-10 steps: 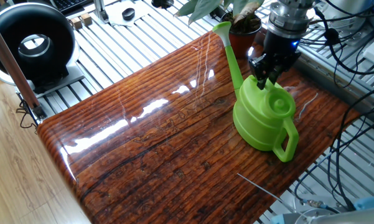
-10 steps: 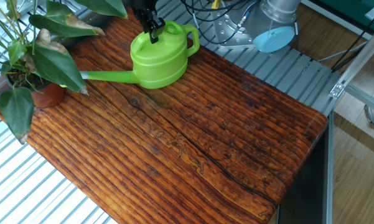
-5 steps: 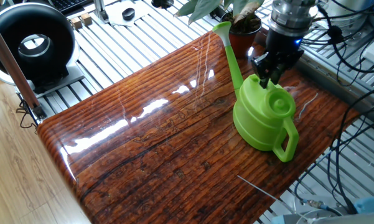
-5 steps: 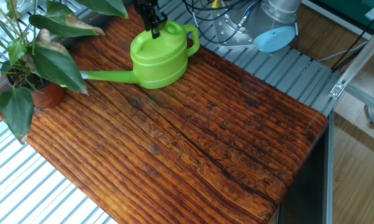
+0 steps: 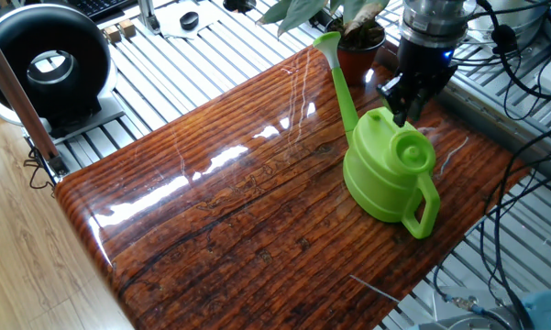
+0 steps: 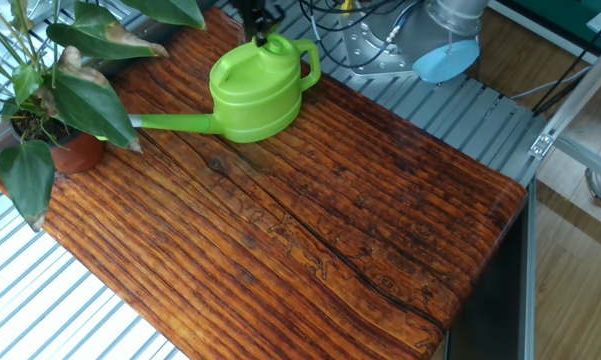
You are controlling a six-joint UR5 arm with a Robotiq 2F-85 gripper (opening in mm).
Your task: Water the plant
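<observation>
- You are looking at a glossy, reddish-brown wooden tabletop (image 5: 257, 211) with a strong striped grain, seen from two fixed cameras on different sides.
- A lime-green plastic watering can (image 5: 388, 174) stands upright on the tabletop, its long thin spout (image 5: 340, 78) reaching toward the plant and its looped handle (image 5: 425, 211) on the far side from the spout.
- The black two-finger gripper (image 5: 405, 107) hangs from above at the top of the can, beside the round filler opening (image 5: 410, 149); in the other fixed view only its tips (image 6: 263, 30) show at the top edge of the picture.
- The jaws are partly open, though the dark fingers blur together, and whether they touch the can is unclear.
- The small houseplant with broad dark green leaves in a reddish-brown terracotta pot (image 5: 356, 41) stands at the table's edge.
- In one fixed view, the plant lies at about 10 o'clock from the jaws, near them and just past the spout tip.
- In the other fixed view, the plant (image 6: 65, 110) lies at about 8 o'clock from the jaws, well apart, with the spout tip hidden behind a leaf.
</observation>
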